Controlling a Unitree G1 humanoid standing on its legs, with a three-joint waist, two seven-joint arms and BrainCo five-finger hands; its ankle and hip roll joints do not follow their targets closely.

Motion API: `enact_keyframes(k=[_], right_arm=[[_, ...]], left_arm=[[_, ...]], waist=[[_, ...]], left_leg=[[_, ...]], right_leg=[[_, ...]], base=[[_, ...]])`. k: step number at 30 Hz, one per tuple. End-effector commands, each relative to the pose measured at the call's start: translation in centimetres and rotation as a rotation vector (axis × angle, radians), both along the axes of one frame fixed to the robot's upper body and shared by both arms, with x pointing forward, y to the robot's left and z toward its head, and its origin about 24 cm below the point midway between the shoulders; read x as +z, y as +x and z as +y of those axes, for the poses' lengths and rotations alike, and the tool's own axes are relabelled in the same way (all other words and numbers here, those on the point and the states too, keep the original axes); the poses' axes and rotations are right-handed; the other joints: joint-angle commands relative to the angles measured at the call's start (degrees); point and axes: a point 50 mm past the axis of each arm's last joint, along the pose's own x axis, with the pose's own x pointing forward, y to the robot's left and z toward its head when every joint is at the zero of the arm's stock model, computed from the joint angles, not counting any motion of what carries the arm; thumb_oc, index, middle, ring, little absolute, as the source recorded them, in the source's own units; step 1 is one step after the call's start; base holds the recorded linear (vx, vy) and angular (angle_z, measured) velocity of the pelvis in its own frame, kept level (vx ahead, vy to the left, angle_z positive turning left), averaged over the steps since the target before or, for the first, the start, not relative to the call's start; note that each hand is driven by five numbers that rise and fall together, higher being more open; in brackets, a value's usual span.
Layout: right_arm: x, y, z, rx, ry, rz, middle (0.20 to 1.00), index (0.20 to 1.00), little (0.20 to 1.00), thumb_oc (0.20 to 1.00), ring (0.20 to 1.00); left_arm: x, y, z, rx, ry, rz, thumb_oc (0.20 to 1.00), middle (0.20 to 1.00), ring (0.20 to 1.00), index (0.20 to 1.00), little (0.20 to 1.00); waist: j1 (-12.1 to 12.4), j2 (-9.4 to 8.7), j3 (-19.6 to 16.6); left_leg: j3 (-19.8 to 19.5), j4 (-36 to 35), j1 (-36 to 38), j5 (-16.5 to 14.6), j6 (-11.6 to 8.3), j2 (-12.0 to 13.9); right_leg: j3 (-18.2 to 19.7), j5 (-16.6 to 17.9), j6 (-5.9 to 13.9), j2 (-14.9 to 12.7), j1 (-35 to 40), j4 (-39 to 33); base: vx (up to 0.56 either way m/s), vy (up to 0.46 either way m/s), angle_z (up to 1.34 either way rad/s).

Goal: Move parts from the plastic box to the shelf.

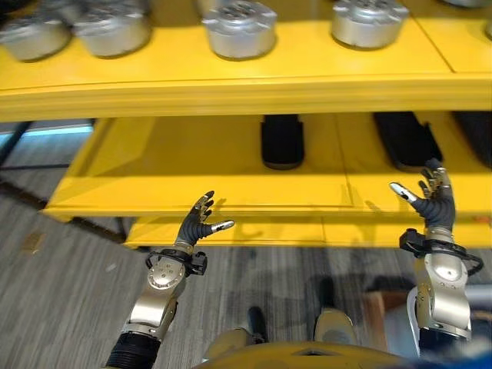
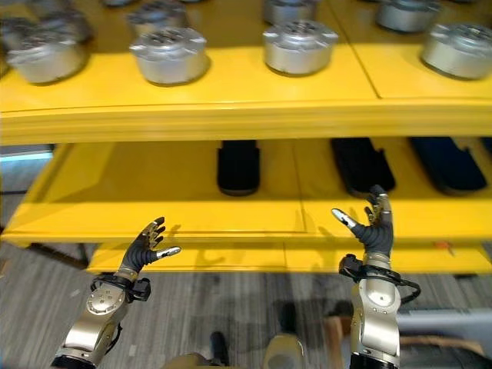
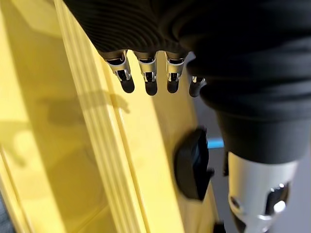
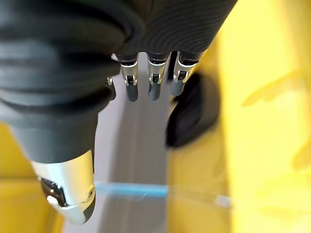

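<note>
Both hands hover empty in front of the yellow shelf (image 1: 231, 84): the left hand (image 1: 194, 223) at seven o'clock and the right hand (image 1: 432, 201) at four o'clock, each with fingers spread and relaxed, grasping nothing. Silver round parts (image 1: 240, 29) sit in a row on the upper tier at twelve o'clock, well apart from either hand. On the lower tier, a black part (image 1: 281, 141) lies at the centre, between the two hands and beyond them; another black part (image 1: 406, 140) lies at two o'clock, just beyond the right hand's fingertips.
</note>
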Motion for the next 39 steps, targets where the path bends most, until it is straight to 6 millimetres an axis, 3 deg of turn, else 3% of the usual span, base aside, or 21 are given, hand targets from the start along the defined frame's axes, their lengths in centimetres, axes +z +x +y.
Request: enact_keyframes(k=[1, 5, 9, 11, 13, 20, 29, 34, 37, 39], right_arm=[[3.2, 0.6, 0.7, 0.029, -0.030, -0.166, 1.000, 1.000, 1.000, 1.000, 1.000], [3.6, 1.6, 1.9, 0.077, -0.005, -0.201, 1.000, 1.000, 1.000, 1.000, 1.000], [4.0, 2.4, 2.7, 0.117, -0.003, -0.213, 1.000, 1.000, 1.000, 1.000, 1.000], [3.7, 2.3, 2.7, 0.119, -0.004, -0.198, 1.000, 1.000, 1.000, 1.000, 1.000], [3.6, 1.7, 1.8, 0.092, -0.023, -0.184, 1.000, 1.000, 1.000, 1.000, 1.000], [2.9, 0.4, 0.2, 0.031, -0.040, -0.150, 1.000, 1.000, 1.000, 1.000, 1.000], [3.2, -0.4, -0.8, -0.007, -0.088, -0.149, 1.000, 1.000, 1.000, 1.000, 1.000], [3.5, -1.1, -1.6, -0.043, -0.119, -0.146, 1.000, 1.000, 1.000, 1.000, 1.000], [3.5, -1.0, -1.6, -0.050, -0.125, -0.150, 1.000, 1.000, 1.000, 1.000, 1.000], [3.7, -0.6, -1.1, -0.034, -0.136, -0.161, 1.000, 1.000, 1.000, 1.000, 1.000]], left_arm=[[3.8, 0.8, 0.6, 0.022, 0.023, -0.197, 1.000, 1.000, 1.000, 1.000, 1.000], [2.9, -0.1, 1.3, 0.057, 0.014, -0.156, 1.000, 1.000, 1.000, 1.000, 1.000], [1.8, -0.6, 1.6, 0.095, -0.024, -0.112, 1.000, 1.000, 1.000, 1.000, 1.000], [1.6, -0.7, 1.3, 0.094, -0.041, -0.101, 1.000, 1.000, 1.000, 1.000, 1.000], [1.1, -0.6, 0.8, 0.077, -0.048, -0.084, 1.000, 1.000, 1.000, 1.000, 1.000], [0.2, -0.9, -0.4, 0.024, -0.074, -0.042, 1.000, 1.000, 1.000, 1.000, 1.000], [-0.6, -0.7, -2.5, -0.052, -0.111, -0.011, 1.000, 1.000, 1.000, 1.000, 1.000], [-0.6, -0.3, -4.2, -0.107, -0.133, -0.010, 1.000, 1.000, 1.000, 1.000, 1.000], [-0.6, -0.1, -4.9, -0.120, -0.147, -0.013, 1.000, 1.000, 1.000, 1.000, 1.000], [-0.2, 0.1, -4.9, -0.115, -0.145, -0.034, 1.000, 1.000, 1.000, 1.000, 1.000]], waist=[[2.49, 0.03, -0.07], [6.40, -1.65, -0.76], [8.30, -3.14, -1.16], [8.61, -3.33, -1.29], [7.42, -3.78, -0.80], [4.80, -2.93, -0.10], [0.82, 0.32, 1.09], [-1.17, 1.22, 1.62], [-1.56, 0.95, 2.37], [-0.39, 0.42, 3.56]], left_leg=[[-5.72, -2.95, 1.10, 1.34, -5.07, -1.38], [-1.99, -3.53, 1.96, 1.52, -6.03, -0.41], [0.58, -2.68, 2.37, 1.39, -6.41, 0.00], [1.08, -1.51, 2.98, 0.10, -6.97, 0.43], [1.99, 0.70, 2.29, 0.58, -6.92, 1.12], [3.33, 1.18, 3.47, 1.81, -8.21, 3.46], [5.11, -0.12, 6.66, 5.56, -10.34, 8.17], [5.08, 0.30, 7.18, 7.40, -11.30, 10.86], [2.96, 3.43, 6.25, 6.41, -10.91, 12.15], [-3.61, 8.48, 3.80, 5.53, -10.08, 10.81]], right_leg=[[2.87, 1.19, 2.27, 0.28, 9.95, -1.76], [-3.10, -0.28, 2.49, 0.05, 15.90, -4.36], [-4.66, 2.35, 2.93, -0.45, 18.17, -10.70], [-4.84, 1.84, 3.54, -0.78, 19.20, -10.91], [-3.88, 1.70, 2.23, 0.13, 18.45, -11.51], [-2.24, -0.52, 0.72, 3.09, 18.95, -13.35], [2.22, -3.39, -2.15, 8.86, 19.47, -14.33], [3.99, -4.69, -3.75, 11.94, 20.09, -14.33], [6.74, -4.89, -4.55, 13.24, 19.74, -14.33], [9.08, -4.12, -4.74, 13.26, 19.30, -14.33]], base=[[-0.04, 0.037, -0.70], [-0.04, -0.032, -0.75], [-0.01, -0.091, -0.98], [0.04, -0.138, -0.50], [0.01, -0.208, -0.30], [0.02, -0.153, -0.09], [-0.03, -0.215, -0.21], [-0.06, -0.248, -0.12], [-0.06, -0.250, -0.18], [-0.07, -0.201, -0.62]])
